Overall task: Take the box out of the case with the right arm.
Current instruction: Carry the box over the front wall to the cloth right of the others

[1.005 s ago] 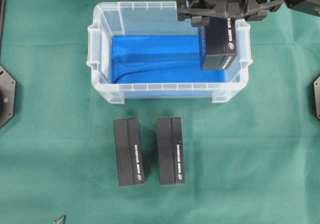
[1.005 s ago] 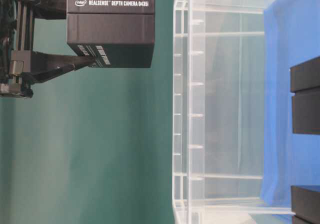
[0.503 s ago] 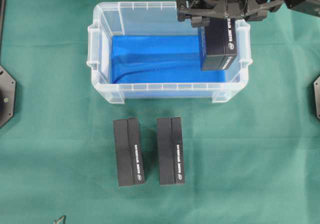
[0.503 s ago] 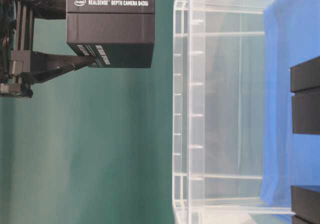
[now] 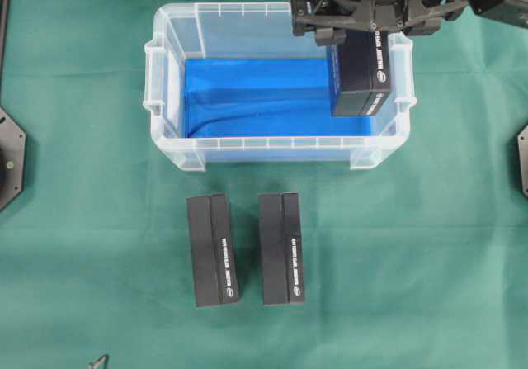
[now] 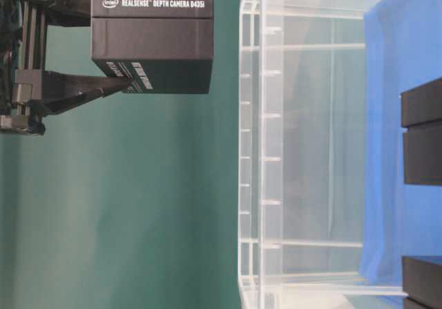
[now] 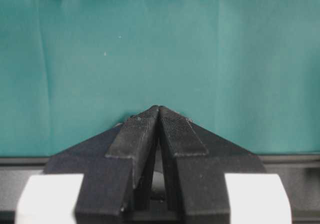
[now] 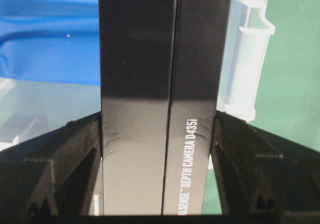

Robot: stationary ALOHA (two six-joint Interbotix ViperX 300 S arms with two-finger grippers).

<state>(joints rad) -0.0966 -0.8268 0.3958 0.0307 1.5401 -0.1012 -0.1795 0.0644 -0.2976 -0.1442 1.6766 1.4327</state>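
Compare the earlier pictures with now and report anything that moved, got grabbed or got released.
Nothing visibly changed. The right gripper stays shut on the black box, held above the right end of the case. The two boxes on the cloth lie as before, and the left gripper remains shut.

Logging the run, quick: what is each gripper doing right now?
Left gripper: closed, holding nothing.
Right gripper: clamped on the black box, lifted above the case.
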